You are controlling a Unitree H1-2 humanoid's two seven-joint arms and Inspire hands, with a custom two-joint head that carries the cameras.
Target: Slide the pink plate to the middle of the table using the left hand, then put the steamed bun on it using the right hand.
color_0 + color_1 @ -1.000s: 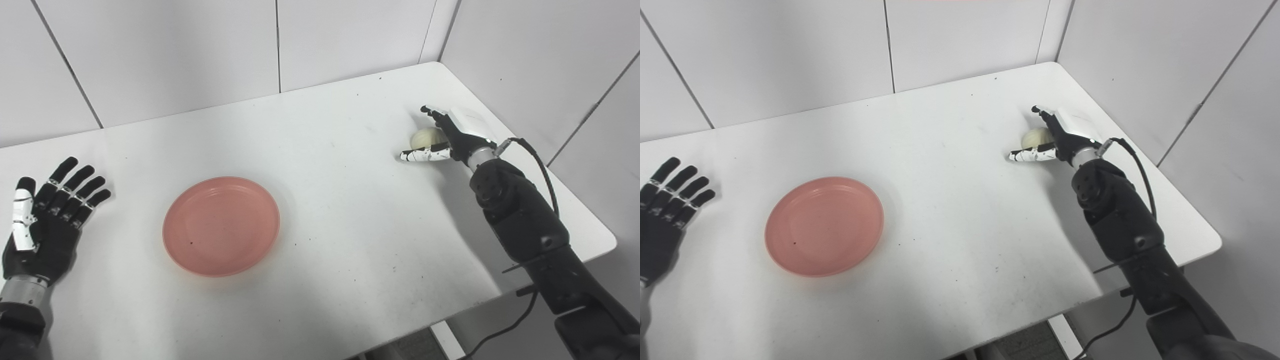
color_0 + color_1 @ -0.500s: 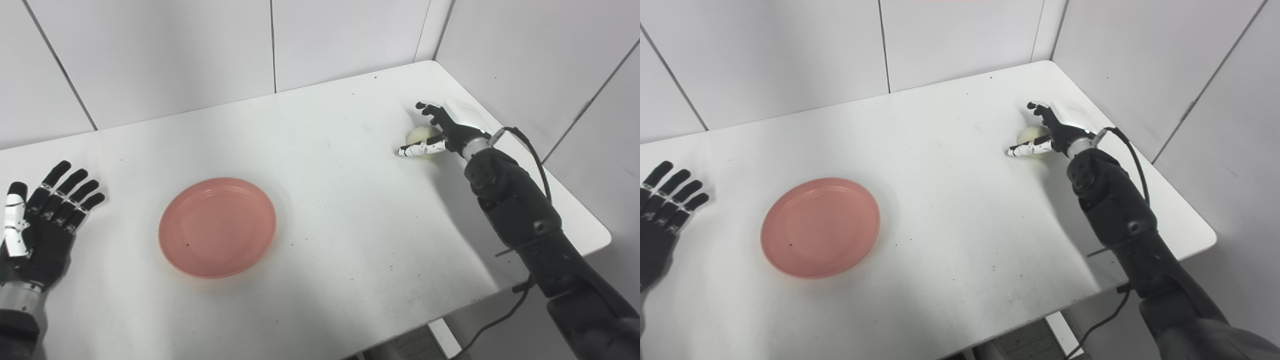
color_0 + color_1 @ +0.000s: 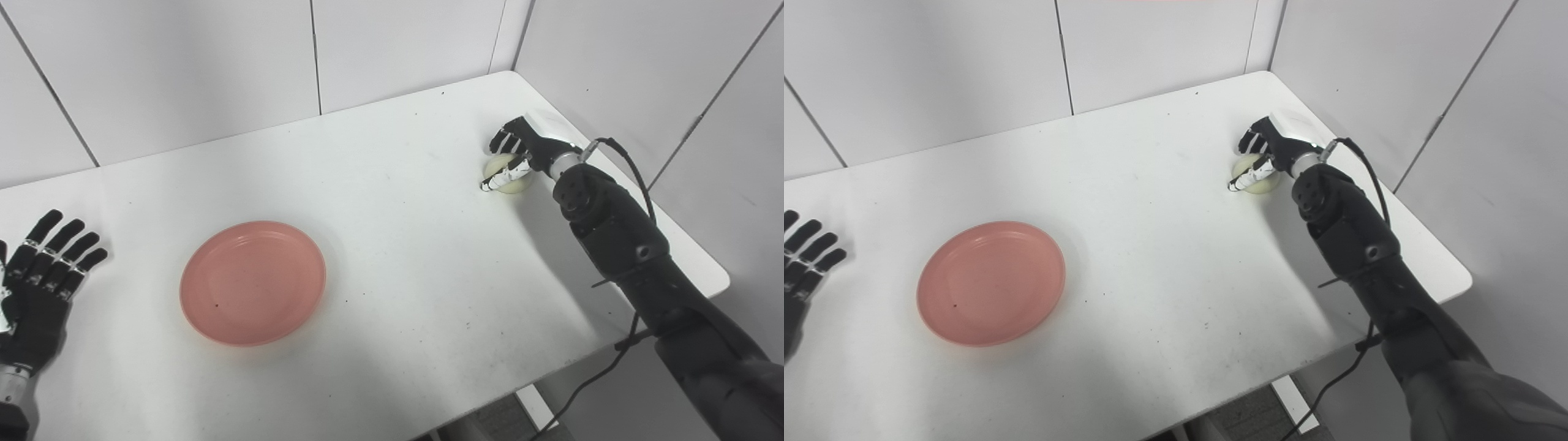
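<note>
Steamed bun point(image 3: 508, 173) is enclosed by the right robot hand point(image 3: 517, 151) near the far right corner of the desk point(image 3: 416, 257), with fingers curled over its top and the thumb pressed along its near side, so it is judged gripped though not yet lifted. Outward from that grasp, the pink plate point(image 3: 253, 283) is seen well apart, to the left and nearer the robot, so the carry must be made leftward and inward. At the far left edge the left robot hand point(image 3: 37, 288) is held empty, fingers spread.
</note>
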